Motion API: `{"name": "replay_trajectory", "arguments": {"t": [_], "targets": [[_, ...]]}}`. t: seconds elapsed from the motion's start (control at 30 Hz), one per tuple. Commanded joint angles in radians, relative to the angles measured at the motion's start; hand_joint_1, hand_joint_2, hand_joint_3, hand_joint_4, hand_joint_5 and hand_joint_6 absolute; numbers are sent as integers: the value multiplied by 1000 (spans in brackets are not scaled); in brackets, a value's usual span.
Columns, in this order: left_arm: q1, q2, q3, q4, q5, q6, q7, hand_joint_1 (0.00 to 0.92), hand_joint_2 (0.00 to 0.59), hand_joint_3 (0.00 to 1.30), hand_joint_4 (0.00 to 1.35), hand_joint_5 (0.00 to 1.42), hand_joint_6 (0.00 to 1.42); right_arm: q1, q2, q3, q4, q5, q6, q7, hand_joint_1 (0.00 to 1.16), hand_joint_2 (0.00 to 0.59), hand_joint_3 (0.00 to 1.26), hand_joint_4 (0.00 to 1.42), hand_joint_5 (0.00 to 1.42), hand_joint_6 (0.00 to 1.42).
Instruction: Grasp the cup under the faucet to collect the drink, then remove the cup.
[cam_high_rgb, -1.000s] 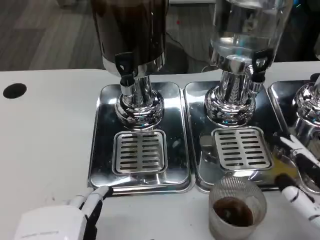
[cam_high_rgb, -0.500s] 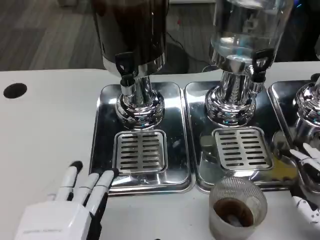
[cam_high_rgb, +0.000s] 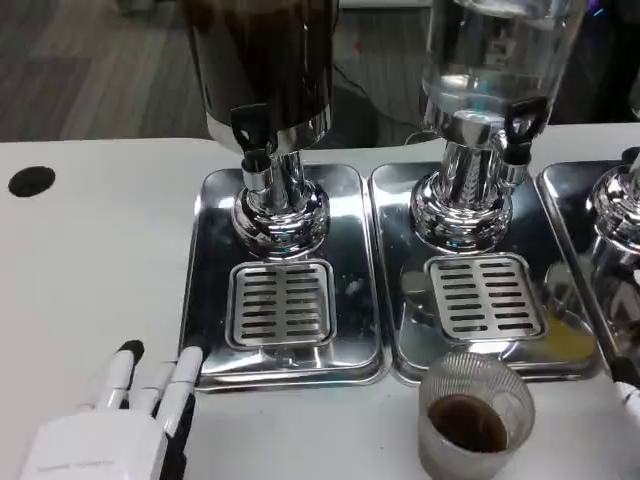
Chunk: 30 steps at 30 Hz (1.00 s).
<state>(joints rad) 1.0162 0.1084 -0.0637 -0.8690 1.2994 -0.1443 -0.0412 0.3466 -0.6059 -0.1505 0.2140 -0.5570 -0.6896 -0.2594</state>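
Cup (cam_high_rgb: 474, 415) with dark drink stands on desk (cam_high_rgb: 90, 260) off the tray (cam_high_rgb: 300, 366), right of my spread, empty left fingers (cam_high_rgb: 150, 385); right fingers (cam_high_rgb: 627, 393) barely visible, state unclear—keep both clear, no nudging.

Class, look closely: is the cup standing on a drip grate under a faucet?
No, the cup stands on the white table, in front of the tray.

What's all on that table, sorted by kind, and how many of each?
Drink dispensers: 3 (dark, clear, a third cut off at the edge)
Steel drip trays: 3 ()
Cups: 1, holding brown drink
Total: 7
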Motion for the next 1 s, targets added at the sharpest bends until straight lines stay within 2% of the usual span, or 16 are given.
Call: {"name": "replay_trajectory", "arguments": {"t": [0.03, 0.27, 0.5, 0.7, 1.0], "targets": [[-3, 8, 0, 17, -21, -6, 33, 0, 90, 41, 0, 1, 259, 25, -3, -20, -41, 17, 18, 7, 410, 443, 58, 0, 0, 0], [9, 19, 17, 20, -57, -15, 73, 0, 93, 70, 0, 38, 274, 53, -6, -36, -74, 28, 17, 24, 412, 437, 58, 0, 0, 0], [27, 31, 38, 42, -97, -26, 113, 0, 92, 78, 0, 55, 280, 82, 8, -31, -121, 44, 24, 57, 409, 426, 58, 0, 0, 0], [30, 29, 32, 52, -112, -37, 151, 0, 96, 83, 0, 61, 292, 93, 20, -22, -138, 45, 34, 78, 408, 421, 65, 0, 0, 0], [21, 30, 9, 57, -110, -43, 162, 0, 99, 90, 0, 66, 297, 123, 28, -34, -148, 69, 32, 96, 422, 418, 79, 0, 0, 0]]}}
